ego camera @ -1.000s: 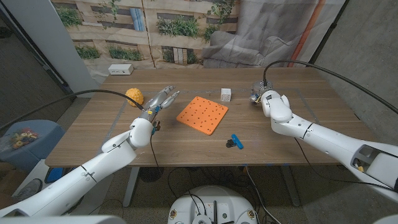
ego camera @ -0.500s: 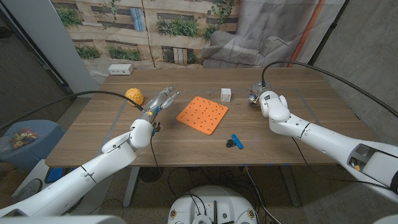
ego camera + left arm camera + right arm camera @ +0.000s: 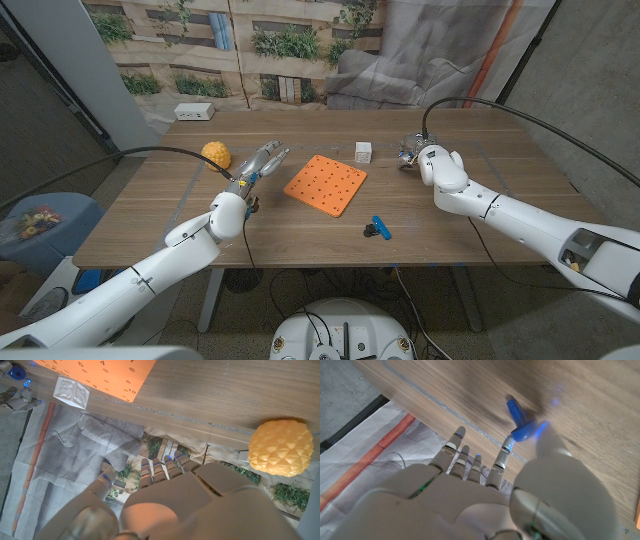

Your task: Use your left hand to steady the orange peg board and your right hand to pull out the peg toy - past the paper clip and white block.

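Observation:
The orange peg board (image 3: 325, 184) lies flat mid-table with no peg standing in it. My left hand (image 3: 258, 162) hovers just left of the board (image 3: 100, 372), fingers spread, touching nothing. The white block (image 3: 363, 152) sits behind the board's far right corner, and the blue paper clip (image 3: 378, 228) lies in front of the board. My right hand (image 3: 415, 152) is low over the table, to the right of the white block. In the right wrist view the blue peg toy (image 3: 521, 424) shows between the thumb and a fingertip of that hand (image 3: 470, 490), but is not held.
A yellow pineapple-shaped ball (image 3: 216, 154) rests left of my left hand, close to it (image 3: 281, 447). A white power strip (image 3: 193, 112) lies at the far left corner. The table's far edge runs just behind my right hand.
My right hand has shifted slightly left and farther, toward the white block. The left hand, the board and the paper clip have not moved.

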Controlling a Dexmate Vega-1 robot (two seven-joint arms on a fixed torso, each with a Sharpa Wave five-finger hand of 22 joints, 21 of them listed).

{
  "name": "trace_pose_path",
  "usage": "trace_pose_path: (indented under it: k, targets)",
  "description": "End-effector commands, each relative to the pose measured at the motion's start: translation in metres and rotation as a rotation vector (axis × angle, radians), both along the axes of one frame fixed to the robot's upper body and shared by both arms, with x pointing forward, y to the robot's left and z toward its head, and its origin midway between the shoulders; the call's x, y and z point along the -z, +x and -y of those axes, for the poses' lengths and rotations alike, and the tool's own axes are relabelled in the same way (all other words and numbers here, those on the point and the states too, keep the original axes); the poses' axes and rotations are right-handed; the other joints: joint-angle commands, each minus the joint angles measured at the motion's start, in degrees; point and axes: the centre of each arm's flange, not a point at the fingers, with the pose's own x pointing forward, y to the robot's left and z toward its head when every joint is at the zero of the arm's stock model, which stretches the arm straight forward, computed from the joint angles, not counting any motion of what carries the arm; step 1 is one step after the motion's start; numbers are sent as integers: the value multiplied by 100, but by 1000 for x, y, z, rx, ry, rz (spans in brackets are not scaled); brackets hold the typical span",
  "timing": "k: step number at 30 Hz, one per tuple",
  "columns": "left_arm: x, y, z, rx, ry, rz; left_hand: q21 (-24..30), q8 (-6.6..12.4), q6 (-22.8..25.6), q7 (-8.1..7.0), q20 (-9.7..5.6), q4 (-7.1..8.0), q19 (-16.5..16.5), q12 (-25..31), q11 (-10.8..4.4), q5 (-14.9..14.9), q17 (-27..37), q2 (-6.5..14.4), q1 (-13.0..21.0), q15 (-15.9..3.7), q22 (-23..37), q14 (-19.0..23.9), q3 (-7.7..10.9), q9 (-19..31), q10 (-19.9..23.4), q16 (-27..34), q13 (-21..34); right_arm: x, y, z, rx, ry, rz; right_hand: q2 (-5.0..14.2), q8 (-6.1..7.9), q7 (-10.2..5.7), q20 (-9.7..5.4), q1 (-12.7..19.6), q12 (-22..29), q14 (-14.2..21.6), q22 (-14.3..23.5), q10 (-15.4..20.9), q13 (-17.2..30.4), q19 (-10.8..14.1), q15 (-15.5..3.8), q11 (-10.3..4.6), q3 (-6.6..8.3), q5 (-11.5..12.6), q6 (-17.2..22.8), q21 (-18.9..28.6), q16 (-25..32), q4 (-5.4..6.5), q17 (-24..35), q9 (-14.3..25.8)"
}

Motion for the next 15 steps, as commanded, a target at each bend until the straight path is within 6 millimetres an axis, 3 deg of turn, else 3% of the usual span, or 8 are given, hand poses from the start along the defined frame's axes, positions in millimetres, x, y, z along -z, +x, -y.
trace_pose_path:
  k: [1, 4, 9, 15]
  targets:
    - [0, 2, -3, 2, -18, 6, 4, -20, 51, 28, -535, 12, 29, 22, 14, 6, 0, 493, 37, -131, 14, 32, 39, 5, 50, 2, -4, -4, 1, 0, -25, 17, -58, -23, -198, 169, 106, -204, -16, -175, 19, -261, 12, -182, 114, 97, -84, -45, -440, -25, -86, 24, 30, -78]
    - [0, 3, -5, -4, -33, 6, 4, -21, 53, 27, -537, 14, 33, 22, 16, 6, 1, 491, 34, -126, 14, 31, 41, 6, 51, 1, -4, -5, 1, 0, -32, 25, -74, -74, -360, 241, 204, -391, -25, -355, 17, -518, 16, -393, 263, 164, -154, -60, -792, -44, -176, 54, 28, -131]
    - [0, 4, -8, -5, -56, 8, 4, -25, 50, 21, -533, 15, 39, 19, 21, 4, 1, 487, 31, -130, 14, 29, 44, 6, 48, -1, -4, -6, 0, 2, -40, 35, -90, -75, -552, 283, 249, -556, -29, -487, 17, -776, 17, -514, 337, 237, -194, -64, -1184, -30, -235, 82, 34, -186]
    - [1, 8, -13, 6, -90, 5, 4, -44, 10, 25, -524, 15, 46, 13, 15, 3, 1, 481, 27, -122, 14, 18, 48, 6, 35, -7, -4, -7, -1, 4, -46, 43, -113, -96, -713, 336, 322, -759, -8, -648, 17, -942, 19, -712, 427, 327, -256, -77, -1466, -50, -292, 125, 44, -233]
